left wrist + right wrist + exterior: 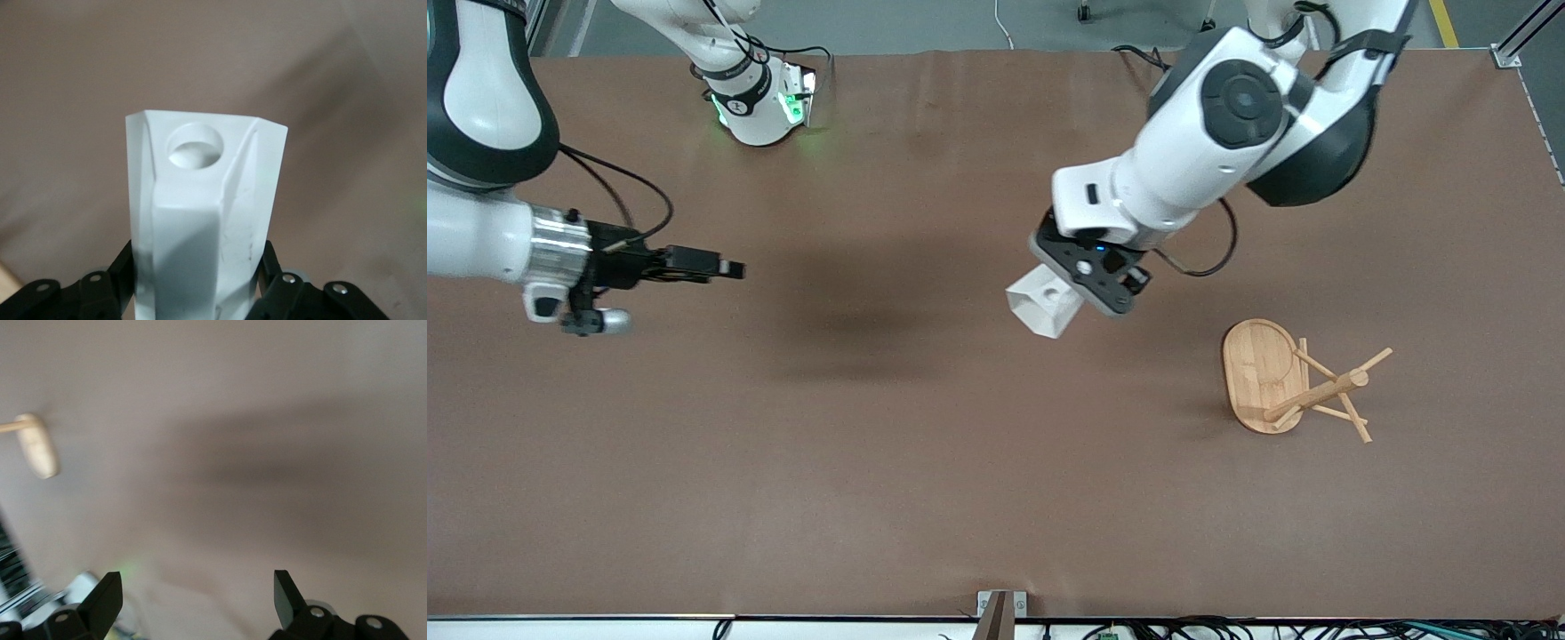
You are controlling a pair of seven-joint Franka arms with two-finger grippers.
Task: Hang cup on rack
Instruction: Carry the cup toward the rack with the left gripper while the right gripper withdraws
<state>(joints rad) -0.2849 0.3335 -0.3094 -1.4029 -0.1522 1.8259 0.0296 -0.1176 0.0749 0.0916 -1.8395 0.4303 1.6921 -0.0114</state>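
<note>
My left gripper point(1069, 298) is shut on the white faceted cup point(1042, 308) and holds it in the air over the middle of the table. The cup lies tilted, its handle with the round hole facing up. In the left wrist view the cup point(200, 200) fills the space between the black fingers point(120, 270) of my left gripper point(197, 277). The bamboo rack point(1285, 380) stands on its oval base toward the left arm's end of the table, apart from the cup. My right gripper point(732, 268) is open and empty over the right arm's end; it also shows in the right wrist view point(197, 593).
The brown table point(925, 462) is bare around the rack and under both grippers. The right arm's base point(760, 102) stands at the table's back edge. A small metal bracket point(1000, 604) sits at the front edge. The right wrist view shows the rack as a blurred pale shape point(37, 447).
</note>
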